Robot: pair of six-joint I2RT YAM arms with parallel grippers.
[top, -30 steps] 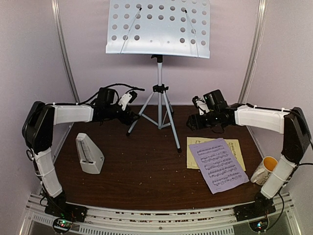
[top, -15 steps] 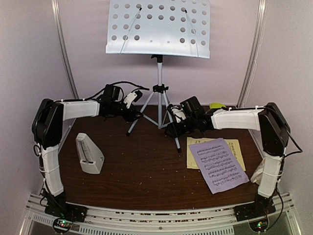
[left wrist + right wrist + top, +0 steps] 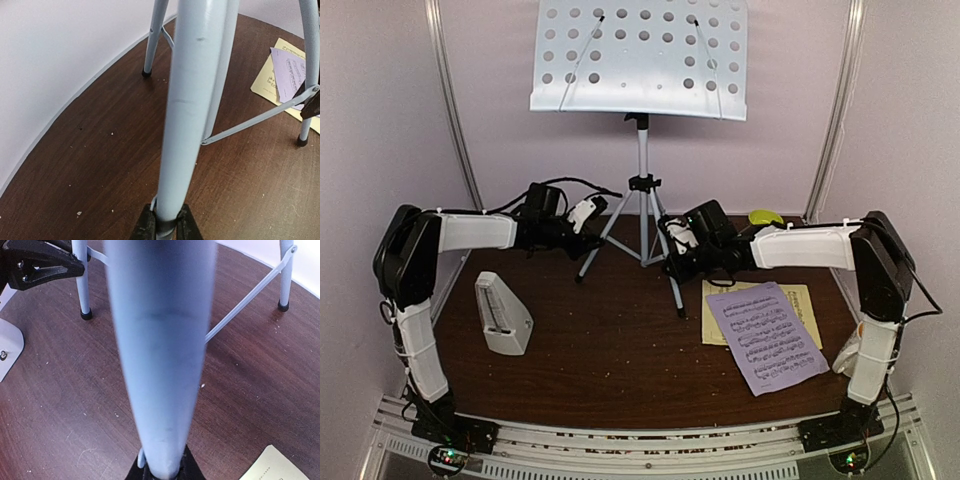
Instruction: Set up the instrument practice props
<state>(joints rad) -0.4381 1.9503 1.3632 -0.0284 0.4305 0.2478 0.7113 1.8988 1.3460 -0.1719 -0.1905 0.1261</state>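
From above, the stand (image 3: pixel 642 150) rises at the back of the table (image 3: pixel 610 370), its perforated desk (image 3: pixel 640 55) high on a thin pole. The left gripper (image 3: pixel 602 230) and right gripper (image 3: pixel 668 252) each meet one of its front legs, one from either side. The metronome (image 3: pixel 503 315) sits left of the stand and the pages (image 3: pixel 765 335) lie flat to its right, both apart from it. In the left wrist view, dark fingers (image 3: pixel 145 225) are clenched around a painted metal leg (image 3: pixel 187 125). The right wrist view shows the same, with that pincer clamped on the other leg (image 3: pixel 160 365). The stand looks light, stiff and top-heavy, and its smooth tubes are likely slippery. Gripping low on the legs, as here, seems the steadier hold, with both arms moving level and together.
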